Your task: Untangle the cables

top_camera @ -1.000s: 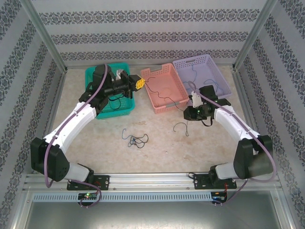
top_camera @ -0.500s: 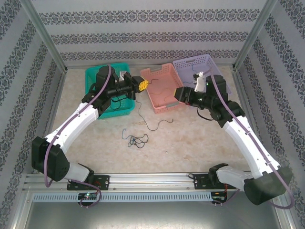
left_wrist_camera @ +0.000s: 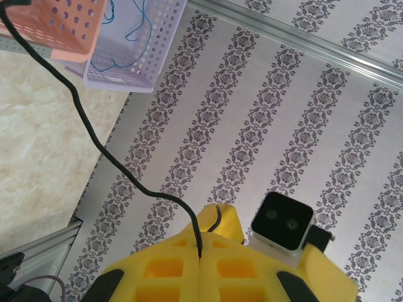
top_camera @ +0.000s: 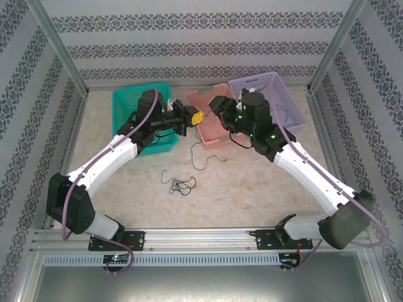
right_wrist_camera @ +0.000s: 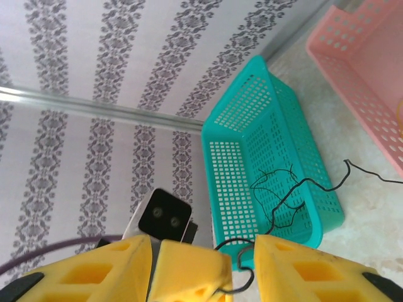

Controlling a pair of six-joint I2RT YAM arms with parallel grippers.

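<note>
My left gripper (top_camera: 192, 117) is raised beside the pink basket (top_camera: 212, 139) and shut on a black cable (left_wrist_camera: 94, 135). The strand enters the seam of its yellow fingers (left_wrist_camera: 157, 270). From there the cable (top_camera: 201, 167) hangs down and ends in a loose curl on the table. My right gripper (top_camera: 204, 114) faces the left one, tip to tip. Its jaws are open (right_wrist_camera: 203, 258), with the left gripper's yellow tip and a loop of the black cable (right_wrist_camera: 241, 258) between them. A small tangle of blue and black cables (top_camera: 178, 184) lies on the table in front.
A teal basket (top_camera: 129, 100) at the back left holds black cables (right_wrist_camera: 283, 189). A purple basket (top_camera: 284, 123) at the back right holds a blue cable (left_wrist_camera: 135, 25). Patterned walls and metal posts close in the table on three sides.
My right arm has swung left from the table's right side up to the left gripper, and its jaws have opened. The left gripper has shifted right with the black cable.
</note>
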